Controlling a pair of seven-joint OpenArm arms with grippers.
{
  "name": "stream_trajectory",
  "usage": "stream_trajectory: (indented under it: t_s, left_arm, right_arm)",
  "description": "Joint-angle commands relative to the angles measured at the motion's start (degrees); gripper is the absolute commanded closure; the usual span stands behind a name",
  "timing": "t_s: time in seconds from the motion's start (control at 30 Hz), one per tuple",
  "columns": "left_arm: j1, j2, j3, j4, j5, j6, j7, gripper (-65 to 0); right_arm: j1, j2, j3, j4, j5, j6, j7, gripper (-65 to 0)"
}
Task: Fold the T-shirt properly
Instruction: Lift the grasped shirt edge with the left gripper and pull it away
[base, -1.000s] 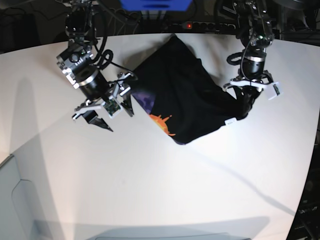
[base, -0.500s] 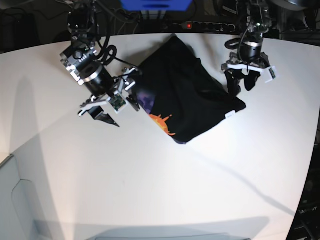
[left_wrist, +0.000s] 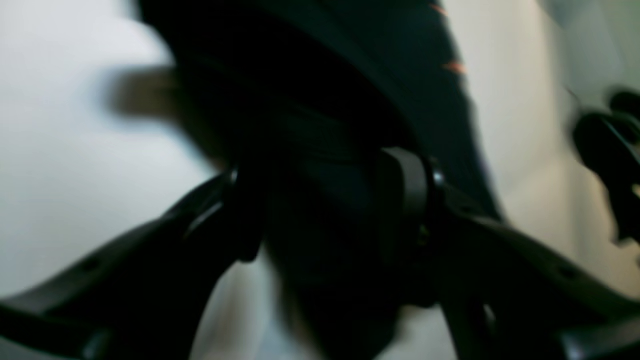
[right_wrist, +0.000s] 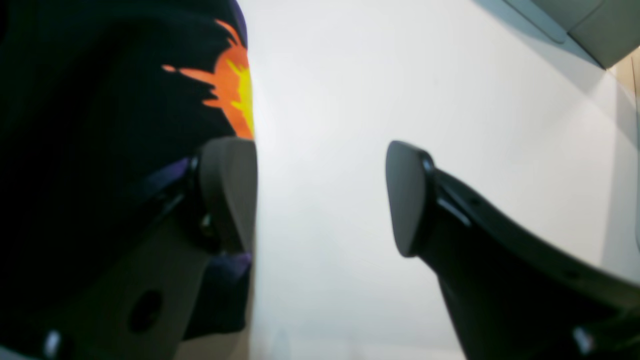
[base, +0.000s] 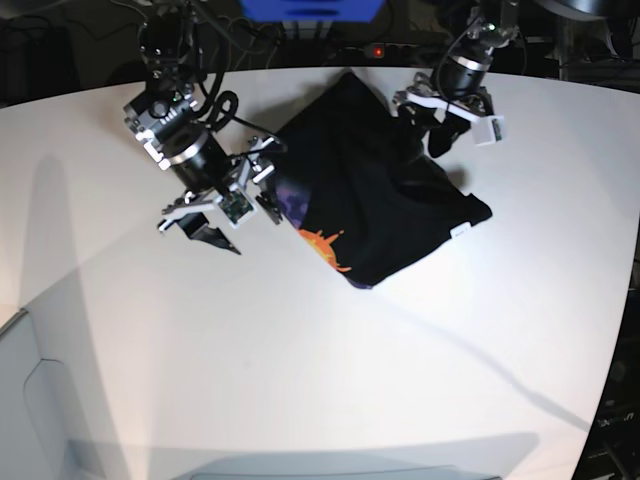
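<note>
So the near half of the white table (base: 320, 380) is bare surface with a few long shadows. Going up from there, the T-shirt (base: 385, 205) sits past the middle, around 12 to 1 o'clock from center, folded into a rough black diamond. Its orange and purple print (base: 325, 245) shows along the edge at about 8 o'clock on the cloth, and a small white tag (base: 460, 231) sits near the corner at 4 o'clock.

The right gripper (base: 240, 215) is at the shirt's 9 o'clock edge, jaws spread wide; one finger hangs above the cloth's edge and only table shows between the two.

Farther back, the left gripper (base: 430, 125) hangs over the shirt's 1 o'clock side. Its jaws are apart with dark fabric between them in the blurry wrist view, can't tell if they're pinching it.
</note>
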Motion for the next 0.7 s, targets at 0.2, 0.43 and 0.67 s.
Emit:
stream_trajectory:
  t_s: [0.2, 0.43, 0.67]
  left_arm:
    - [-1.84, -4.07, 7.79, 0.68, -0.30, -0.17, -1.47, -32.5]
    - [-1.84, -7.94, 12.80, 0.76, -0.30, -0.08, -1.47, -29.4]
    - [-1.48, -9.96, 14.82, 1.03, -0.30, -0.34, -1.82, -13.3]
  right_arm:
    - [0.34, -0.07, 0.16, 0.88, 0.74, -0.14, 1.34, -41.0]
    - [0.34, -0.07, 0.16, 0.88, 0.74, -0.14, 1.34, -41.0]
    - [0.34, -0.07, -0.01, 0.88, 0.74, -0.14, 1.34, -41.0]
